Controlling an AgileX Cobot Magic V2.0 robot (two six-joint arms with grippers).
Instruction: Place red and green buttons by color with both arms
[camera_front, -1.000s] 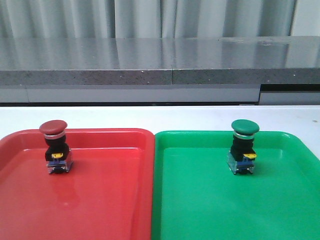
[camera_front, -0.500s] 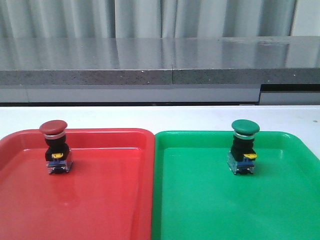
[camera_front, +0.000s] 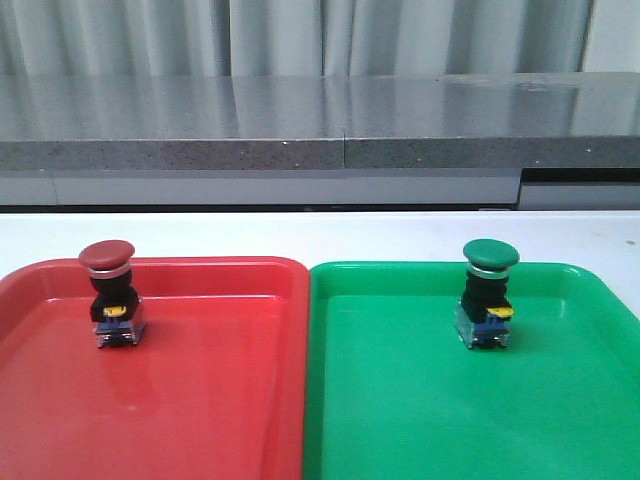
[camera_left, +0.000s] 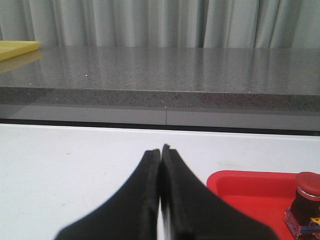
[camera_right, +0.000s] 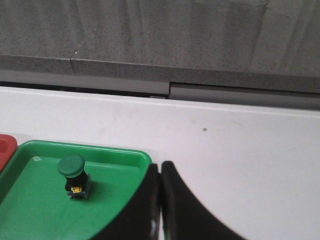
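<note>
1. Red button (camera_front: 108, 292): one, upright, in the far left part of the red tray (camera_front: 200, 400). Dark red cap up, black body, yellow tab facing the camera, bluish base on the tray floor.
2. Green button (camera_front: 489, 293): one, upright, in the far part of the green tray (camera_front: 420, 420), right of its middle. Same build, green cap.
3. Trays: two, side by side with their inner rims touching or very nearly so; red on the left, green on the right. Near edges of both are cut off by the front view.
4. Left gripper (camera_left: 160, 150): fingers pressed together tip to tip, nothing between them. It sits level over the white table (camera_front: 320, 235), beside the red tray's outer corner, apart from the red button, which is cut off at that view's edge.
5. Right gripper (camera_right: 160, 166): fingers likewise closed on each other, empty. It points forward, tilted slightly down, high above the table; the green button is well clear of it.
6. Neither arm appears in the front view.
7. Background: grey stone counter (camera_front: 320, 125) beyond the table, pale curtain (camera_front: 300, 35) behind. A yellow object (camera_left: 15, 48) on the counter in the left wrist view, probably a tray, mostly out of frame.
</note>
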